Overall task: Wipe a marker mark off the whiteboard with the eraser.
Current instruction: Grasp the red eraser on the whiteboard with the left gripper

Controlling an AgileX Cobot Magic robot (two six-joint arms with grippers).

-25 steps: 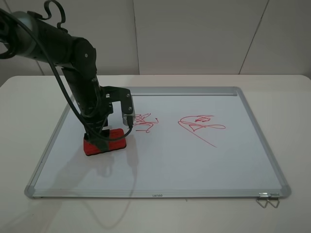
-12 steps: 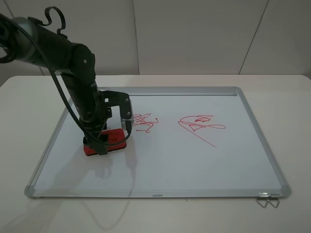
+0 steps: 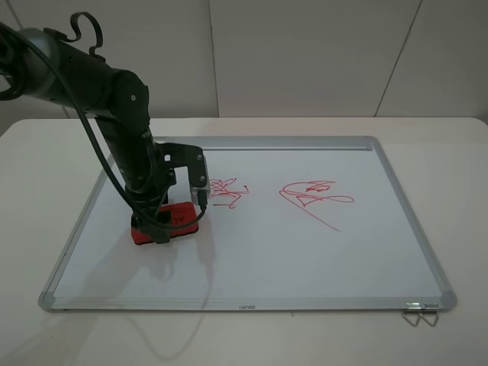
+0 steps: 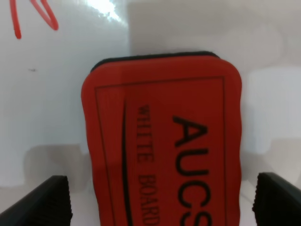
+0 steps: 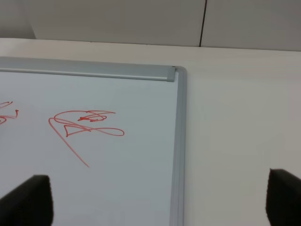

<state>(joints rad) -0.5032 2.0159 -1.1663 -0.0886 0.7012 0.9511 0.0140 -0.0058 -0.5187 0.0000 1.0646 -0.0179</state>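
Just lowered the left claw (image 3: pixel 163 223) down over the eraser (image 3: pixel 178 218) within the last second; hardly any motion in the last half of it. Holds it spread wide, straddling the eraser with a gap on both sides in the wrist view, so not pinching yet. Leaves the eraser flat on the left part of the whiteboard (image 3: pixel 305 259), just beside the mark (image 3: pixel 226 192), not touching it. No wiping yet. Probably settled for the grasp: close next, then drag across the mark, avoiding the other scribble (image 3: pixel 316 197). Keeps the right claw (image 5: pixel 155 202) spread and empty.
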